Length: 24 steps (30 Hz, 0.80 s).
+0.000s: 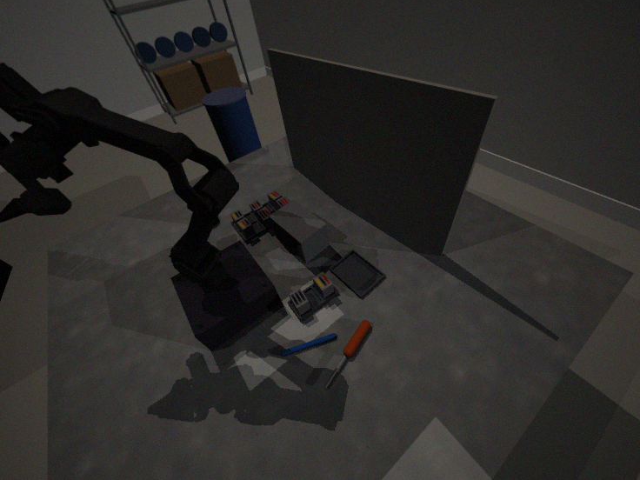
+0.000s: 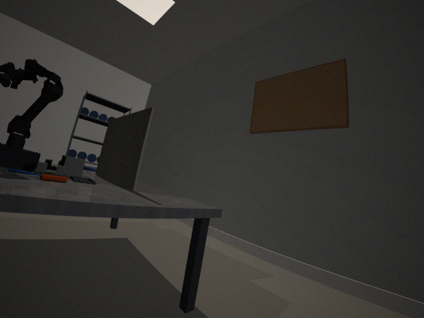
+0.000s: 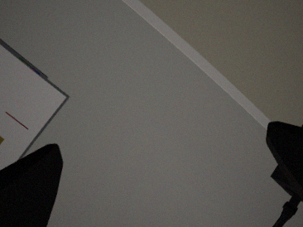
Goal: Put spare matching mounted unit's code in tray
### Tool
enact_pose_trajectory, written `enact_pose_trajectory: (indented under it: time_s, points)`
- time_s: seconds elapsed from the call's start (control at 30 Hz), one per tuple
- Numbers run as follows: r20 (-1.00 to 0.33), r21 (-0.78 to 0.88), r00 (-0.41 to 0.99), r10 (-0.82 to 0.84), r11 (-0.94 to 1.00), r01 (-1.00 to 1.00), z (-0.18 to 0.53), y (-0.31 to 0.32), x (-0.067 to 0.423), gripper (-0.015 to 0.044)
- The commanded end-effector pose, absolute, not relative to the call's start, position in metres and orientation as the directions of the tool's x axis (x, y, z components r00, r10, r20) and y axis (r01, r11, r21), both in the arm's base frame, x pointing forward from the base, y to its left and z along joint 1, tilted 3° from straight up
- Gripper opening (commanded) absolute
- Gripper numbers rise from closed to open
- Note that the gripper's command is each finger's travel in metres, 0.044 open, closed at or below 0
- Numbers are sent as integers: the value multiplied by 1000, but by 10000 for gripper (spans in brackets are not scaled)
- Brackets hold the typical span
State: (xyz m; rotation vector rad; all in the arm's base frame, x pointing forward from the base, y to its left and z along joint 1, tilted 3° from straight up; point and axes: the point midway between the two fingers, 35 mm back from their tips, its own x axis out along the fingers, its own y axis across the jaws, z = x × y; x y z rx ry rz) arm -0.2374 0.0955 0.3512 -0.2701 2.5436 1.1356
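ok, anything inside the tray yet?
The tray shows only its own dark floor in the top view, no spare in it. The exterior view sees it edge-on, so the inside is hidden there. The gripper is open, raised away from the table.
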Motion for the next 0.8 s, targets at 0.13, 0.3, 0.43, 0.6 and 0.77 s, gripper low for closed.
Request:
enact_pose_trajectory:
  time_s: [0.13, 0.3, 0.43, 0.6, 0.77]
  points:
    - [-516, 757, -796, 316, 604, -251, 330, 202, -193, 440]
    - [-583, 768, -650, 487, 592, -246, 314, 258, -139, 440]
    - [-631, 756, -532, 565, 601, -258, 303, 287, -94, 440]
    - [-702, 710, -371, 608, 638, -298, 288, 312, -32, 440]
    - [-786, 614, -174, 593, 715, -334, 268, 322, 54, 440]
